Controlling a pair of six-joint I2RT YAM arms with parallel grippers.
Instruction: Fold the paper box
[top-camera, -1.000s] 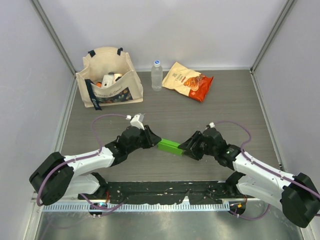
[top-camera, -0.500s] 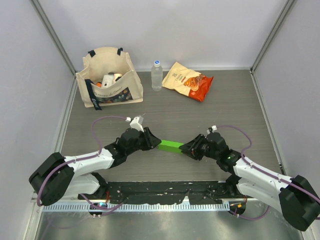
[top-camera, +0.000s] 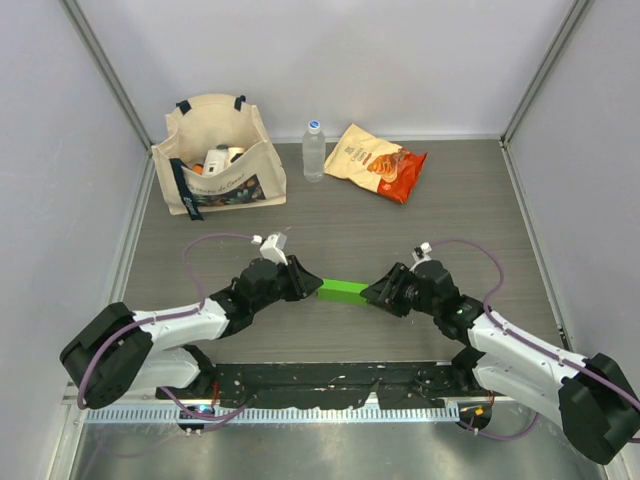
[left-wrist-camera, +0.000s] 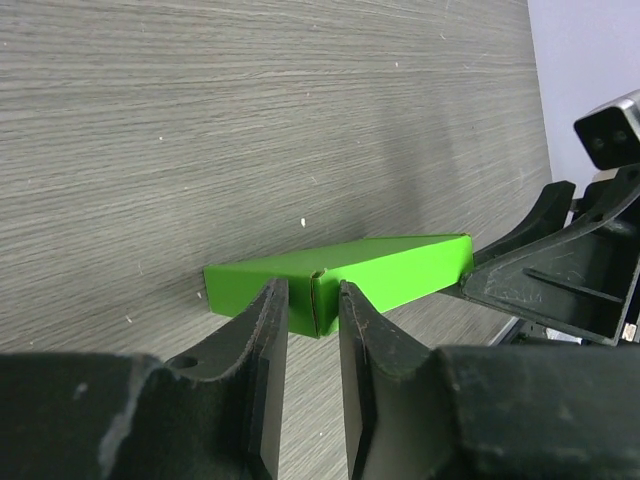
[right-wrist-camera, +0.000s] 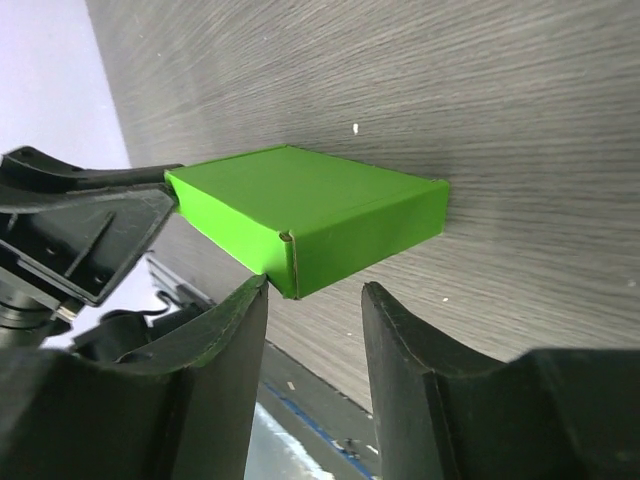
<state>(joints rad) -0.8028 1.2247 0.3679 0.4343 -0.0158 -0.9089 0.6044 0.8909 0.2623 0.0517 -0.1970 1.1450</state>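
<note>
Two grippers flank the green paper box (top-camera: 342, 290) at frame centre, its long axis left-right: left gripper (top-camera: 303, 284) at its left end, right gripper (top-camera: 378, 294) at the other end, equally near.
Left wrist: narrowly parted fingers (left-wrist-camera: 265, 330) straddle a box corner; grip unclear.
Right wrist: half-open fingers (right-wrist-camera: 240, 330), box corner between them, unclamped.

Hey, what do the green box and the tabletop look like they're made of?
The paper box looks like thin matte green card: sharp creases and a thin cut edge at the corner. The table shows grey wood grain with a dull finish, probably laminate, though real wood cannot be ruled out.
</note>
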